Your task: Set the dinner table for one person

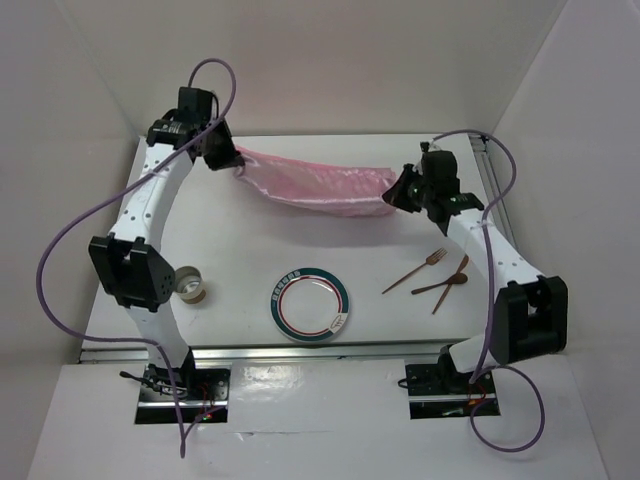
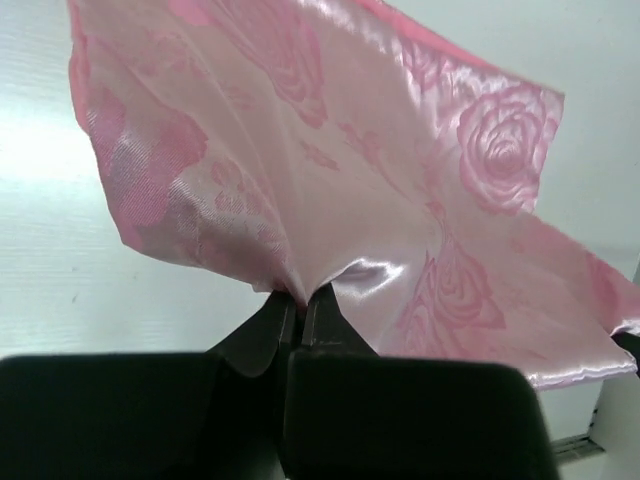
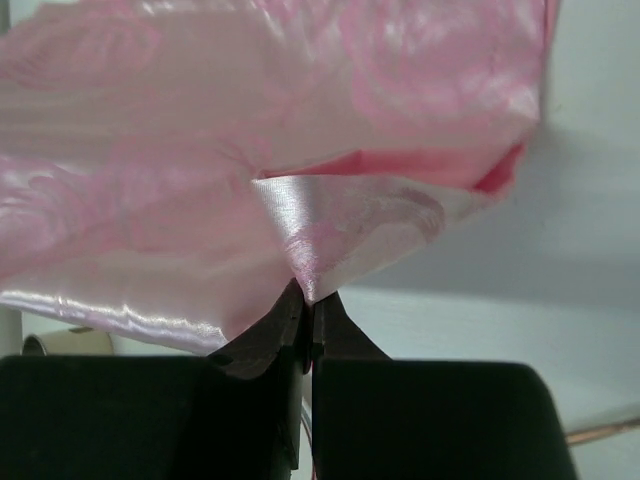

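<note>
A shiny pink cloth [image 1: 315, 183] with a rose pattern hangs stretched above the far part of the white dinner table [image 1: 250, 240]. My left gripper [image 1: 236, 165] is shut on its left end; in the left wrist view the gripper [image 2: 300, 296] pinches the cloth [image 2: 380, 170]. My right gripper [image 1: 390, 196] is shut on its right end; in the right wrist view the gripper [image 3: 308, 297] pinches a corner of the cloth [image 3: 200, 170]. A plate [image 1: 310, 304] with a green and red rim lies near the front middle. A fork [image 1: 414, 271], a spoon [image 1: 440, 284] and a third brown utensil [image 1: 452, 283] lie right of it.
A small cup [image 1: 190, 284] stands at the front left beside the left arm. A metal rail [image 1: 300, 352] runs along the near edge and another [image 1: 497, 190] along the right edge. White walls enclose the back and sides.
</note>
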`<state>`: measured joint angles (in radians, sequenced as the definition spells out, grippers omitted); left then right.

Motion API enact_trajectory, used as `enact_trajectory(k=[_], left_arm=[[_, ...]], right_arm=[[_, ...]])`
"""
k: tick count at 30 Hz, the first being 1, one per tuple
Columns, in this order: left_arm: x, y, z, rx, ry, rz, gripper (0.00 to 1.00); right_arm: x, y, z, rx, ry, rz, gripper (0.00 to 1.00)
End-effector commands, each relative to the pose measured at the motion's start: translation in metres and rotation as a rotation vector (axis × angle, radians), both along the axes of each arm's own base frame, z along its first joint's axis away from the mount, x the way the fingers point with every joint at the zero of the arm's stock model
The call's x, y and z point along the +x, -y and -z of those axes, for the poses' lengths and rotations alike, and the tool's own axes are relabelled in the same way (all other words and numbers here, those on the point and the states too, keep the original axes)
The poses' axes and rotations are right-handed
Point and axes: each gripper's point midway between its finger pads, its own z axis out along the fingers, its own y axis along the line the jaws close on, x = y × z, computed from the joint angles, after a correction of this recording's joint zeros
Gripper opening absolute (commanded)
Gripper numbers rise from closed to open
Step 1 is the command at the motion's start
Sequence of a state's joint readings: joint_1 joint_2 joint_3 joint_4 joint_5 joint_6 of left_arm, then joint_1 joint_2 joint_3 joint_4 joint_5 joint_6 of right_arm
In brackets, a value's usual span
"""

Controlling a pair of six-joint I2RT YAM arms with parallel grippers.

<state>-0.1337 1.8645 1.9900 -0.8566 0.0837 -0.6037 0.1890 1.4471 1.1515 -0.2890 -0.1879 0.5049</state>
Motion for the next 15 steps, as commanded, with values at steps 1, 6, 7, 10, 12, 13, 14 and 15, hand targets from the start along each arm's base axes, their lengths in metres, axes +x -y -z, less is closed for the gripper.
enact_trajectory(k=[1, 6, 7, 10, 12, 13, 14, 15], left_arm=[[-0.040, -0.012, 0.021, 0.085, -0.116, 0.042, 0.06], [-0.076, -0.017, 0.104, 0.116, -0.356, 0.059, 0.92], [-0.074, -0.017, 0.106, 0.116, -0.358, 0.059, 0.94], [-0.050, -0.026, 0.099, 0.174, -0.323, 0.028, 0.94], [-0.042, -0.033, 0.089, 0.197, -0.303, 0.011, 0.92], [-0.037, -0.033, 0.096, 0.200, -0.324, 0.012, 0.90], [-0.034, -0.033, 0.095, 0.200, -0.325, 0.012, 0.88], [-0.026, -0.039, 0.090, 0.209, -0.303, -0.008, 0.87]], right_arm=[[-0.028, 0.005, 0.009, -0.010, -0.011, -0.028, 0.00], [-0.103, 0.016, 0.095, -0.033, -0.252, -0.002, 0.52], [-0.105, 0.020, 0.098, -0.049, -0.266, 0.014, 0.60], [-0.094, 0.038, 0.082, -0.118, -0.229, 0.102, 0.77], [-0.084, 0.042, 0.072, -0.146, -0.205, 0.118, 0.77], [-0.078, 0.044, 0.068, -0.153, -0.195, 0.129, 0.75], [-0.071, 0.045, 0.069, -0.171, -0.199, 0.131, 0.73], [-0.061, 0.045, 0.060, -0.182, -0.173, 0.130, 0.65]])
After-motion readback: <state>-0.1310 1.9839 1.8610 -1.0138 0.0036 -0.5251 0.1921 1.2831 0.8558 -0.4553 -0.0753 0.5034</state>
